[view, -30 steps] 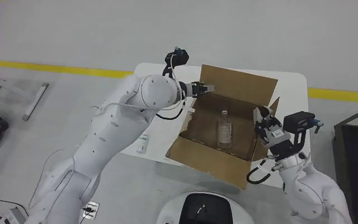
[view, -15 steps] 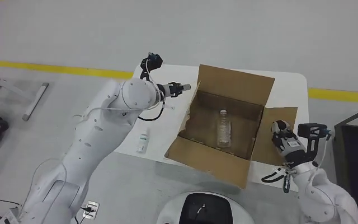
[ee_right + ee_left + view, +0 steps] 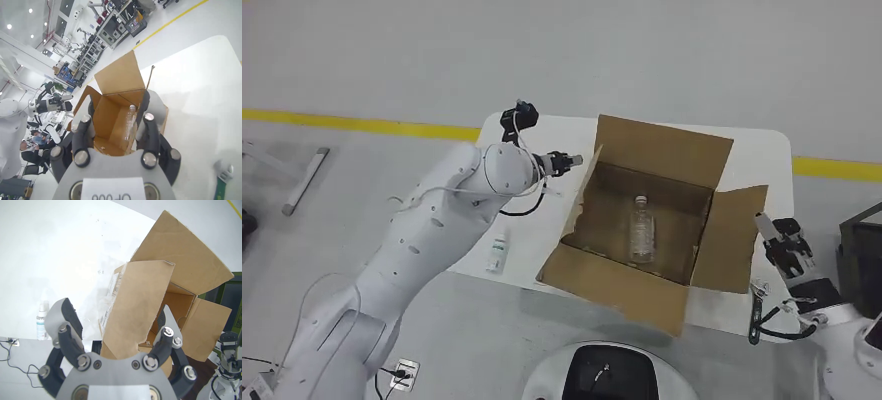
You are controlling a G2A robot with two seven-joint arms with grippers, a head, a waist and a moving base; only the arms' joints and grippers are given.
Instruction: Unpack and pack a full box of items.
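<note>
An open cardboard box (image 3: 712, 245) stands on the white table (image 3: 762, 155), its flaps spread. Inside it lies a clear plastic bottle (image 3: 643, 229), also in the right wrist view as bottle (image 3: 130, 121) within the box (image 3: 111, 113). My left gripper (image 3: 580, 159) hovers just off the box's left flap, open and empty; its own view shows the gripper (image 3: 117, 315) with the flap of the box (image 3: 138, 306) between its spread fingers, untouched. My right gripper (image 3: 785, 246) is off the box's right flap, open; its own camera shows the gripper (image 3: 118, 113) empty.
A small white spray bottle (image 3: 498, 253) lies on the table left of the box, also seen as spray bottle (image 3: 42, 323). A dark green cabinet (image 3: 860, 245) stands at the right edge. A yellow floor line (image 3: 362, 124) runs behind the table.
My right gripper let go of the box's right flap and drew back to the right; the flap dropped outward. My left gripper pulled away from the box's left flap, then edged back toward it.
</note>
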